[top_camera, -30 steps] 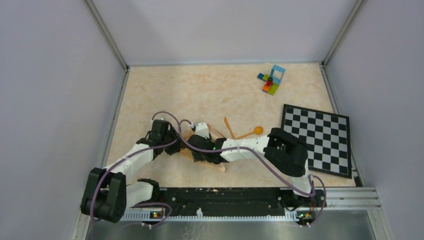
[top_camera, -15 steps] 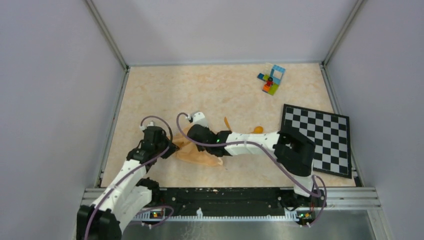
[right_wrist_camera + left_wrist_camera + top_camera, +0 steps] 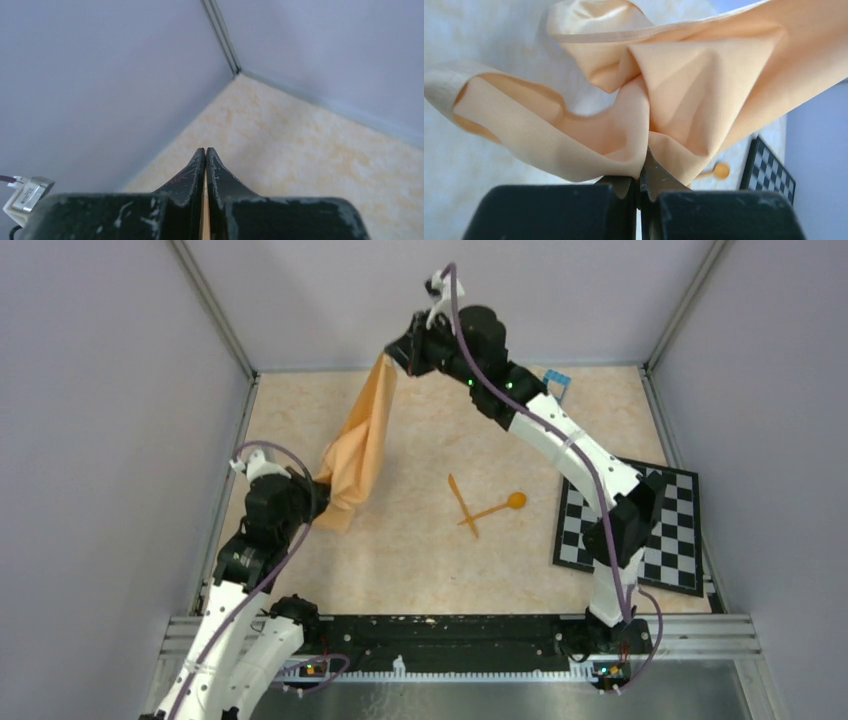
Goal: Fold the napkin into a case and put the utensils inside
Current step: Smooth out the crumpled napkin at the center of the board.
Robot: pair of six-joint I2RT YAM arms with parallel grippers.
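The peach-tan napkin (image 3: 360,440) hangs off the table as a loose, creased sheet stretched between my two grippers; no case shows. My right gripper (image 3: 397,352) is raised at the far back and is shut on the napkin's upper end. A thin sliver of napkin (image 3: 204,220) shows between that right gripper's (image 3: 206,150) closed fingers. My left gripper (image 3: 318,490) is shut on the lower end at the left. In the left wrist view, the napkin (image 3: 674,75) bunches over the left gripper (image 3: 642,165). The orange knife (image 3: 460,498) and spoon (image 3: 500,507) lie crossed on the table. The spoon's bowl (image 3: 721,170) also shows.
A black-and-white checkered board (image 3: 650,530) lies at the right, under the right arm's lower links; its corner (image 3: 769,170) shows in the left wrist view. Toy bricks (image 3: 557,380) peek out behind the right arm at the back. Grey walls enclose the table (image 3: 420,560).
Both grippers have closed on the napkin and lifted it off the table. The right arm swung up to the far back wall, and the left moved left, stretching the cloth.
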